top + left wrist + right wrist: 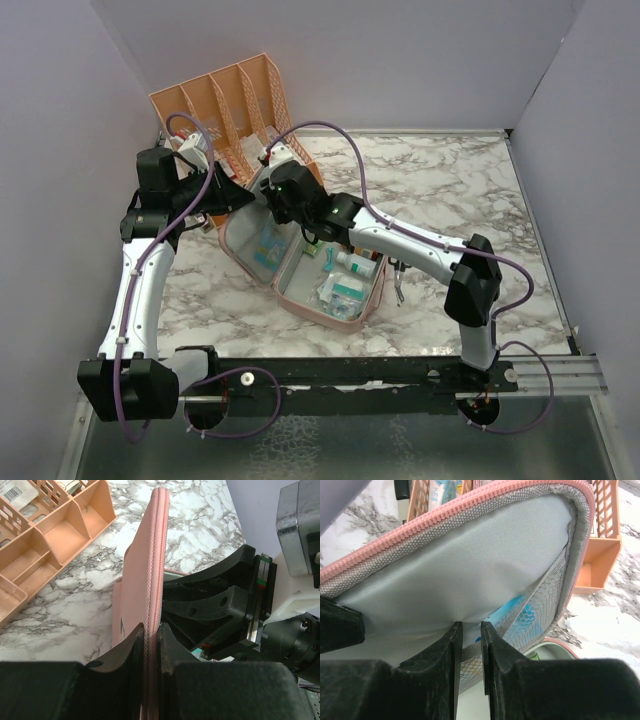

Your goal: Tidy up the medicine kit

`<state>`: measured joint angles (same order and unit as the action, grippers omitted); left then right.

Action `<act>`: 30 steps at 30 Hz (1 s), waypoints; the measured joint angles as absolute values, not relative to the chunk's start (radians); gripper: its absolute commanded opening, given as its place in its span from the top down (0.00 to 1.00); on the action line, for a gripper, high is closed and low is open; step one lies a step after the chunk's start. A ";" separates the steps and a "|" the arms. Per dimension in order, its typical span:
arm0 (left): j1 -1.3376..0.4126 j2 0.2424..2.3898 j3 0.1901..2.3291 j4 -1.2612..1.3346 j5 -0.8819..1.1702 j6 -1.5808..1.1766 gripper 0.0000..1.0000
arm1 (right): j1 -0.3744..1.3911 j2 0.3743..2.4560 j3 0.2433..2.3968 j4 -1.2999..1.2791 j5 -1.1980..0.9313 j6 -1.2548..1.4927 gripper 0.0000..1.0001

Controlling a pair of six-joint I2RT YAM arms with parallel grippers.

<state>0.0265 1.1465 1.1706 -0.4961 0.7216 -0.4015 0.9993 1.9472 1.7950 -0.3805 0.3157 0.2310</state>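
The pink medicine kit [368,302] lies open on the marble table, with its lid [150,555] standing upright. My left gripper [151,630] is shut on the lid's zip edge and holds it up. My right gripper [471,626] is inside the lid, its tips against the grey lining [460,565]. Its jaws stand a narrow gap apart, and the rim of the mesh pocket [540,605] shows in that gap. A blue packet [520,611] sits behind the mesh. In the top view both grippers [240,195] [272,195] meet at the lid's top edge. The base holds a white bottle [357,265] and teal packs [340,292].
A peach slotted desk organizer [225,100] stands right behind the kit at the back left, close to the lid [602,555]. Purple walls close in the left, back and right sides. Bare marble table [450,180] stretches to the right of the kit.
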 measured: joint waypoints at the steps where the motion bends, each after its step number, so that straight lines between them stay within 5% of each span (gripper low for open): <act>1: 0.026 1.147 1.171 -0.496 0.722 -0.402 1.00 | 1.000 1.951 1.801 -0.387 0.325 0.231 0.78; 12: 0.024 1.147 1.171 -0.496 0.722 -0.402 1.00 | 1.002 1.998 1.902 -0.508 0.395 0.239 0.79; 19: 0.024 1.147 1.171 -0.495 0.723 -0.402 1.00 | 1.000 1.970 1.904 -0.514 0.365 0.244 0.57; 30: 0.024 1.147 1.171 -0.495 0.723 -0.402 1.00 | 0.994 1.789 1.802 -0.419 0.373 0.334 0.50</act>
